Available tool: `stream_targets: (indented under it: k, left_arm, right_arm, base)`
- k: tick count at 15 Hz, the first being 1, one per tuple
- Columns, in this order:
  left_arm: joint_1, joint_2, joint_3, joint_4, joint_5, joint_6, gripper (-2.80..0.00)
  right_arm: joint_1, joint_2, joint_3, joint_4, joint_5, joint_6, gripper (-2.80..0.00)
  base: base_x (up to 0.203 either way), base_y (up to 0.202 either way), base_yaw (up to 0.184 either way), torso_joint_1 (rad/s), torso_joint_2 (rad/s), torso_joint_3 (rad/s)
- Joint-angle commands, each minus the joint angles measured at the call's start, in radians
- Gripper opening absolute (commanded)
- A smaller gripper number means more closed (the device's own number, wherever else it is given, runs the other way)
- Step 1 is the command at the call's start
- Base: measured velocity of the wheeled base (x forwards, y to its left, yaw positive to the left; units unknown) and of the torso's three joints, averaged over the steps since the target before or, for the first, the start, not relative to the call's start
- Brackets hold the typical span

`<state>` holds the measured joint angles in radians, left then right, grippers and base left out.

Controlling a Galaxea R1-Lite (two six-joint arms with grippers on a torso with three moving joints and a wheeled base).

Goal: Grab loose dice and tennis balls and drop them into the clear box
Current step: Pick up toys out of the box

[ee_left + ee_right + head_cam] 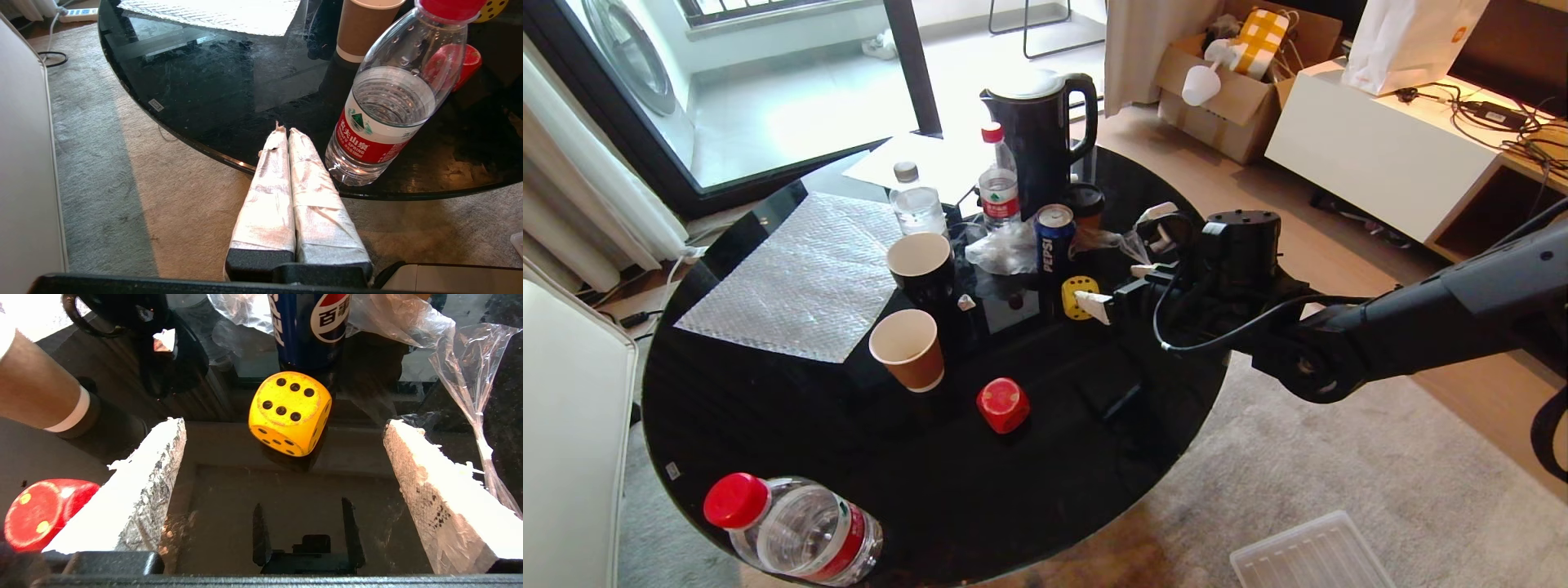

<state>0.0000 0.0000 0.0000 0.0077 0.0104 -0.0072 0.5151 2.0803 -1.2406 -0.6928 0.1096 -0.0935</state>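
Nothing looked boxed yet: the right gripper [282,457] hovered with fingers spread wide just short of the yellow die [289,413] beside the Pepsi can [1054,238], the red die [1003,404] loose on the tabletop [768,408], and the left gripper [286,134] parked near, fingers pressed together.

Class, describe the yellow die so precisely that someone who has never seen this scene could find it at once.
Start at the round black table and find the tall black kettle at its far side. In front of it stands a blue Pepsi can; the yellow die sits just in front of that can. Unlike the red die nearer the front edge, it is yellow with dark pips.
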Motion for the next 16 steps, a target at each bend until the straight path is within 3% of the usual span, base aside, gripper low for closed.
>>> stream_targets:
  k: [1,16]
  left_arm:
    - [0.0,0.0,0.0,0.0,0.0,0.0,-2.8]
    - [0.0,0.0,0.0,0.0,0.0,0.0,-2.8]
  right_arm:
    - [0.006,0.017,0.004,-0.008,0.001,-0.017,0.0]
    - [0.029,-0.038,0.061,-0.036,-0.035,0.019,0.0]
  base:
    - [0.0,0.0,0.0,0.0,0.0,0.0]
    - [0.0,0.0,0.0,0.0,0.0,0.0]
